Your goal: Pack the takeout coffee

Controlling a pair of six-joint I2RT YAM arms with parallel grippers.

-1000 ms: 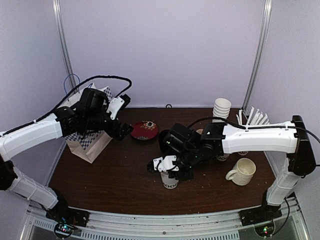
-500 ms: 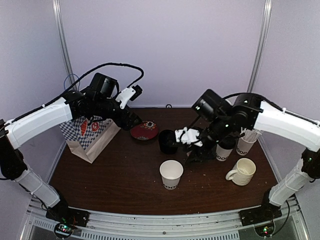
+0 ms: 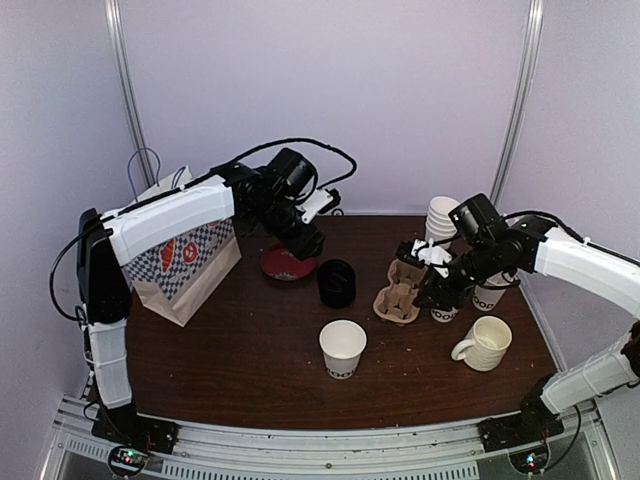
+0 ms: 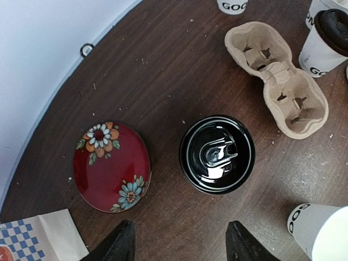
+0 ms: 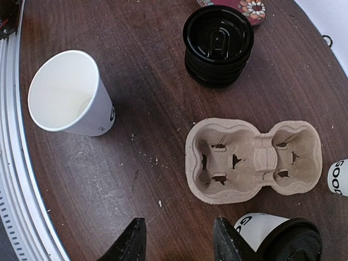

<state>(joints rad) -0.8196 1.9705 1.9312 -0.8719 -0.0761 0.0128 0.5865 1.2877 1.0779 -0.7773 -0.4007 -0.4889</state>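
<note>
The cardboard carrier (image 3: 398, 295) lies right of centre on the table (image 3: 230, 350), and both of its wells are empty. A lidded cup (image 3: 447, 312) stands just beside its right end. A stack of black lids (image 3: 336, 283) sits near its left end. A lidless cup (image 3: 342, 348) stands toward the front edge.

The right gripper (image 3: 425, 285) hangs over the carrier with its fingers apart and nothing between them. The left gripper (image 3: 305, 240) hangs over the lids and a red flowered plate (image 3: 288, 262), also spread and empty.

The right wrist view and the overhead view look into the lidless cup (image 5: 68, 92), which is empty. Only the overhead view shows the mug (image 3: 485, 343), the stacked cups (image 3: 443, 215) and the whole paper bag (image 3: 185, 260).
</note>
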